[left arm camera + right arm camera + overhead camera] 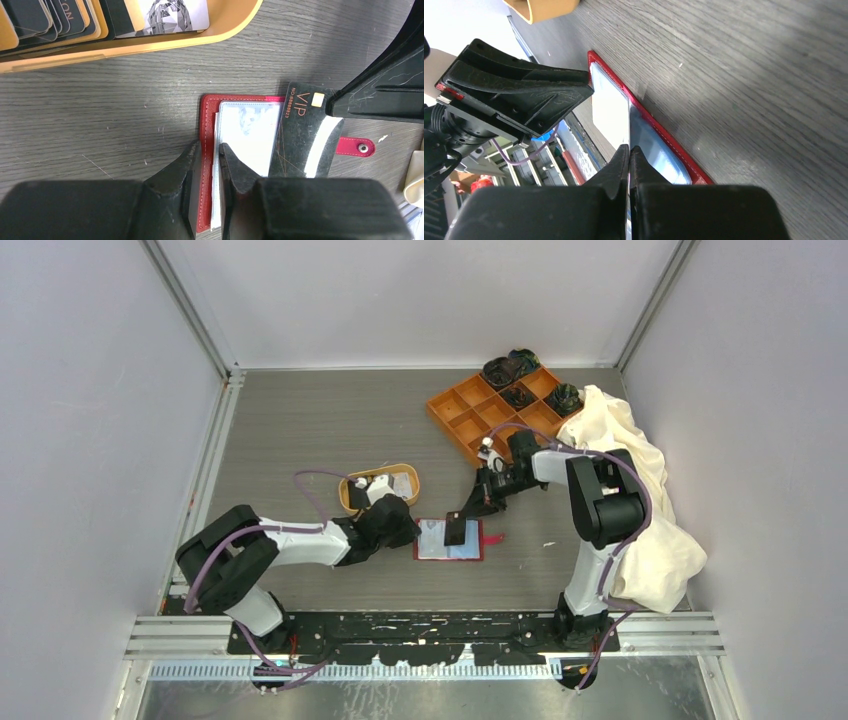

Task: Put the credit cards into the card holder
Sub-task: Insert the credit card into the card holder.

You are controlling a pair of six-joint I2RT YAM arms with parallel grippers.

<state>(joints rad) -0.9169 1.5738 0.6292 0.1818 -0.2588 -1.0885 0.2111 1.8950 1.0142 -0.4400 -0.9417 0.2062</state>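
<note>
The red card holder (436, 552) lies open on the table, its clear sleeve (245, 127) facing up and its snap tab (357, 147) pointing right. My left gripper (212, 155) is shut on the holder's left edge (206, 130), red cover and sleeve between the fingers. A black credit card (300, 135) marked VIP slants over the holder's right half, and my right gripper (629, 149) is shut on it, edge-on (628, 125) in the right wrist view. More credit cards (165, 15) lie in the oval tan dish.
The tan dish (345, 495) sits just behind the left gripper (408, 530). An orange compartment tray (470, 410) with dark items stands at the back right. A cream cloth (640, 500) is heaped by the right arm.
</note>
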